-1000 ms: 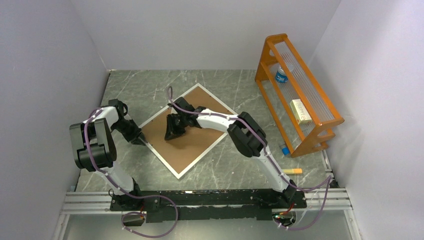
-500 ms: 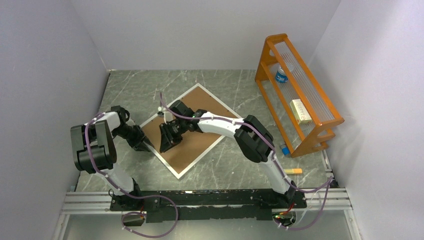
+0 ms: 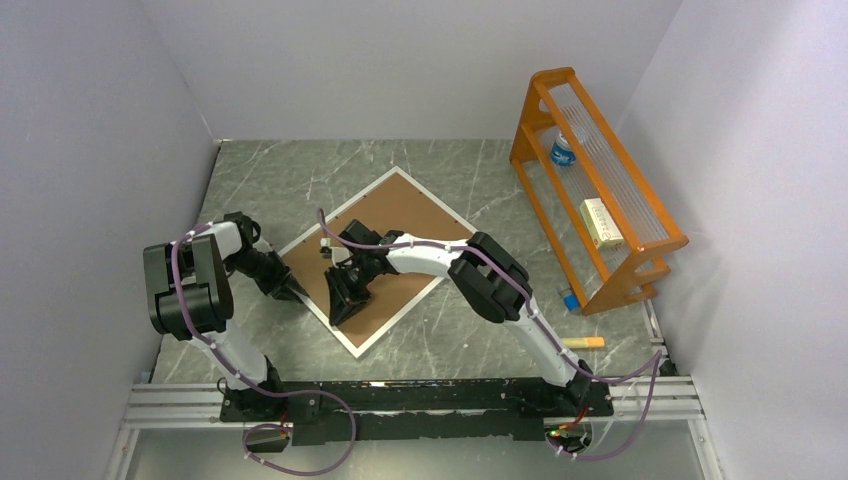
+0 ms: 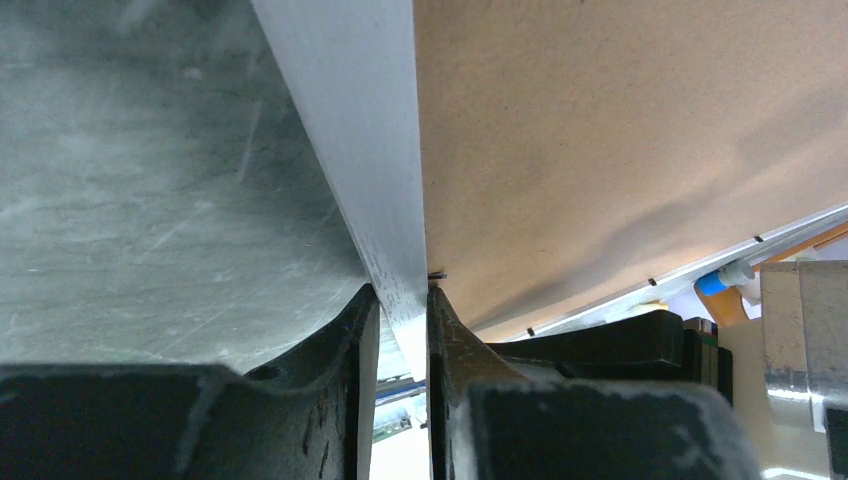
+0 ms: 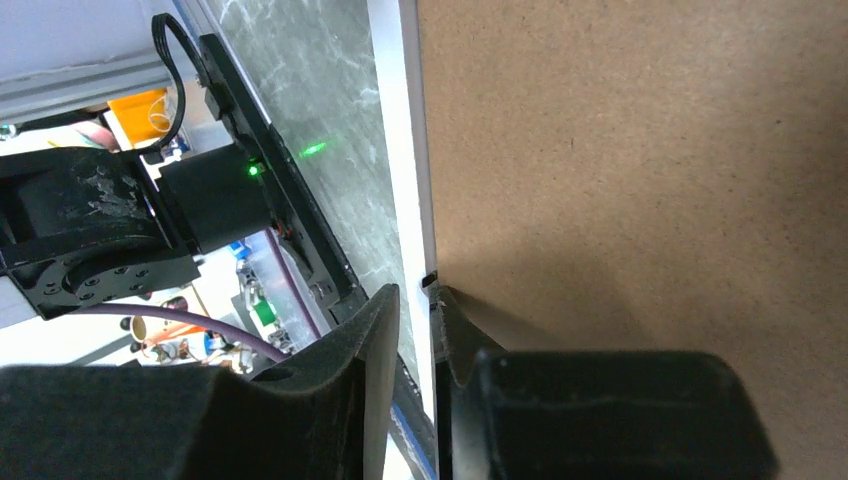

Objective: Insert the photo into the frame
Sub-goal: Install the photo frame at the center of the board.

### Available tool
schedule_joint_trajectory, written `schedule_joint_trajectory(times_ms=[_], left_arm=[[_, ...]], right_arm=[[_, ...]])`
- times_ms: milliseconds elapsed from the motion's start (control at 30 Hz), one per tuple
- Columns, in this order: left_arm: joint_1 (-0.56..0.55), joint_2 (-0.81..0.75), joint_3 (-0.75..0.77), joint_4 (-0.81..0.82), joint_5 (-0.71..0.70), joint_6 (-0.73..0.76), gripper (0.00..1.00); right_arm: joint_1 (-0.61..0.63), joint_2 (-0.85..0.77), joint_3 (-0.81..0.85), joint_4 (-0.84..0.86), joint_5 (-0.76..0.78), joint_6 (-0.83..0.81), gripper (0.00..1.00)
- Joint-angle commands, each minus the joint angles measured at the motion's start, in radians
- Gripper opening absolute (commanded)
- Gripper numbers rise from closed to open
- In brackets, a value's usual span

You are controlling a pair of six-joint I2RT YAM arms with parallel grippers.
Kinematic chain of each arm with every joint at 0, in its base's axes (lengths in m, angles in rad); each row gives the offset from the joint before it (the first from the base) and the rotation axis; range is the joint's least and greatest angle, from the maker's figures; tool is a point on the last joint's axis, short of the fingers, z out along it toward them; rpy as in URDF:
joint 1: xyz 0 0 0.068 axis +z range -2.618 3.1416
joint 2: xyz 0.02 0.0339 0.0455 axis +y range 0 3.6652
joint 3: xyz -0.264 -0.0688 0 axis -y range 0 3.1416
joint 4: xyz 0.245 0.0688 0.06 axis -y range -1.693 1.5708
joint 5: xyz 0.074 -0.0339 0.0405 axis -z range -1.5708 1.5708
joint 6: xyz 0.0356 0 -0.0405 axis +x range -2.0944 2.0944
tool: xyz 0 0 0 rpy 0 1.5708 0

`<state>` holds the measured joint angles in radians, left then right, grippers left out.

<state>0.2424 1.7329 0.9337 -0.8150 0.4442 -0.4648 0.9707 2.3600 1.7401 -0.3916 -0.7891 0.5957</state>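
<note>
Both left fingers (image 4: 340,365) and right fingers (image 5: 365,350) pinch the frame (image 4: 368,150), lengthwise near-left to far-right

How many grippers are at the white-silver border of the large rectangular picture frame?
2. Both pinch the same short side of the picture frame, beside its brown backing board: the left gripper near the left corner, the right gripper closer to the near corner.

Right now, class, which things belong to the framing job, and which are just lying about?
Job: frame, brown backing board, left gripper, right gripper; photo not in view.
Lying about: orange rack, bottle, pale box, orange marker.
</note>
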Motion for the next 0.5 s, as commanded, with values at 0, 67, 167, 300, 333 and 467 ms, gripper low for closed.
schedule_joint_trajectory(times_ms=[0,67,167,300,333,467], left_arm=[[-0.014,0.032,-0.001,-0.002,-0.037,0.014,0.20],[-0.015,0.032,-0.001,-0.002,-0.036,0.013,0.20],[-0.017,0.033,-0.001,-0.001,-0.039,0.015,0.20],[-0.018,0.038,0.001,-0.002,-0.039,0.015,0.20],[-0.018,0.040,0.001,-0.001,-0.040,0.015,0.20],[-0.020,0.043,0.002,-0.003,-0.042,0.015,0.21]], right_arm=[[0.002,0.016,0.031,-0.024,0.031,-0.006,0.21],[0.002,0.014,0.027,-0.019,0.029,-0.005,0.20],[0.002,-0.026,0.007,0.013,0.042,-0.005,0.17],[0.002,-0.084,-0.014,0.068,0.017,-0.012,0.13],[0.002,-0.100,-0.037,0.109,-0.004,0.000,0.12],[0.003,-0.107,-0.032,0.131,-0.046,0.003,0.10]])
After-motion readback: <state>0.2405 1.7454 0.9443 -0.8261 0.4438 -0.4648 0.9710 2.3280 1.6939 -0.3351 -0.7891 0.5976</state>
